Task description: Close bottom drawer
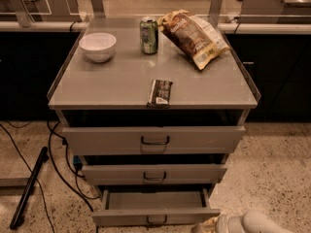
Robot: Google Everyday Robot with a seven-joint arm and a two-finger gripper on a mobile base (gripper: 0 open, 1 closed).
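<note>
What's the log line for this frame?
task: close bottom drawer | state: pulled out | gripper: low, at its right front corner | contact: unclear

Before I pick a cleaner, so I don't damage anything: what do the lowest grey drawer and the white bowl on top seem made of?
The lowest grey drawer, pulled open, looks like painted sheet metal: flat thin walls, matte grey. The round white bowl looks glazed ceramic, possibly plastic: smooth, slightly glossy. The gripper is low beside the drawer's right front corner.

On cabinet top (121,81): bowl (97,46), can (148,35), chip bag (193,37), bar (160,92); gripper (204,225) bottom-right.
</note>
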